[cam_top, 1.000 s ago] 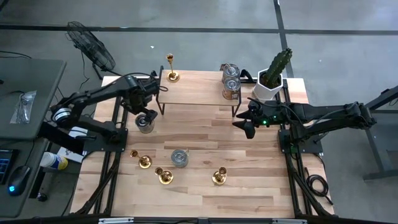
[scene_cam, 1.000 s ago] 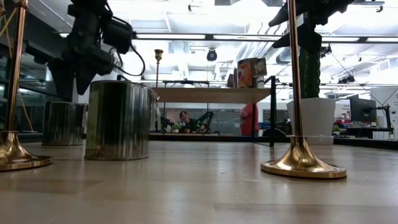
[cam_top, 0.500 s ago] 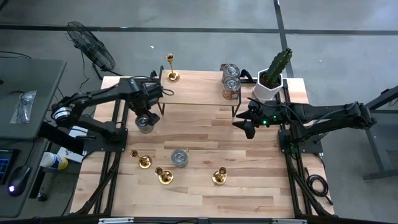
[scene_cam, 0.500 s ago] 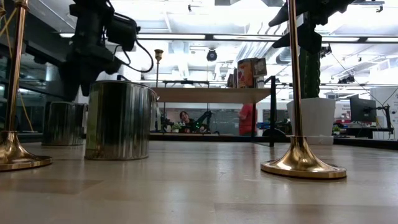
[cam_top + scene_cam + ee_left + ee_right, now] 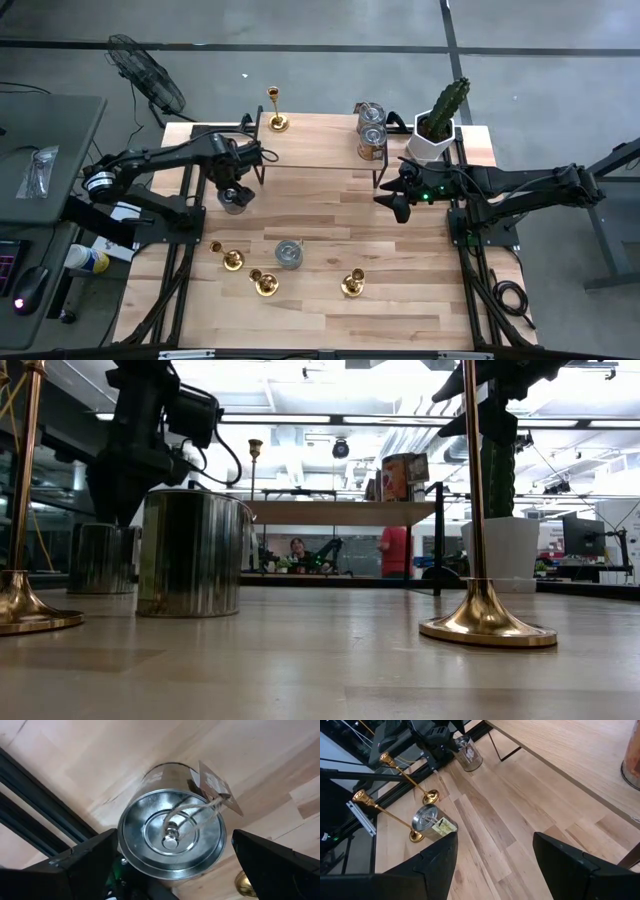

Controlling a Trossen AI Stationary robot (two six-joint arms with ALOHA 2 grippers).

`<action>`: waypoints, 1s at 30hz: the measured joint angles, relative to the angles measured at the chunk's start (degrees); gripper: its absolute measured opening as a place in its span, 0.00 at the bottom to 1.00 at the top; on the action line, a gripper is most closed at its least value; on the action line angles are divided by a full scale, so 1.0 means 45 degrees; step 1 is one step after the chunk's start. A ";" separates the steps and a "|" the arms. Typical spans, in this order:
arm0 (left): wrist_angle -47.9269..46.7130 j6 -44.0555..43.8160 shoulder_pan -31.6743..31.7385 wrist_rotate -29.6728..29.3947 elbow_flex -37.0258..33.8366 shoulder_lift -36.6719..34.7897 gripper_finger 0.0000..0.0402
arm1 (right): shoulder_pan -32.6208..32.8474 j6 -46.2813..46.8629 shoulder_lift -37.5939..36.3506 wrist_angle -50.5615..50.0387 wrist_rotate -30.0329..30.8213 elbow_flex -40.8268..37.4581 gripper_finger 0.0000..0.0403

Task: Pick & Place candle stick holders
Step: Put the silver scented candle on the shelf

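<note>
Nearest the front edge of the wooden surface (image 5: 330,320), three candle stick holders stand in a loose row: one at the left (image 5: 232,259), one just right of it (image 5: 265,284) and a third (image 5: 352,284) well apart to the right. A tin can (image 5: 289,253) with a tag sits between the first two and slightly behind them. The front strip of the surface ahead of this row is bare wood, as is the stretch between the can and the third holder.

Farther back on the left, a second tin can (image 5: 172,837) stands near the leg of a raised wooden shelf (image 5: 320,150). The left gripper (image 5: 236,180) hangs right above this can with its fingers spread wide on either side of the lid, grasping nothing. The right gripper (image 5: 398,205) hovers over the right side of the surface, just in front of the shelf's right leg, its fingers partly apart and empty.

On the shelf, the fourth holder (image 5: 276,110) stands at the left end, and two cans, one behind the other, at the right end. A potted cactus (image 5: 440,125) occupies the far right corner, close behind the right arm.
</note>
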 joint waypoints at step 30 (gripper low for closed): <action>0.0219 0.0943 0.0002 0.0047 -0.0656 -0.0010 0.96 | 0.0002 0.0295 0.0000 -0.0005 -0.0017 0.0000 0.62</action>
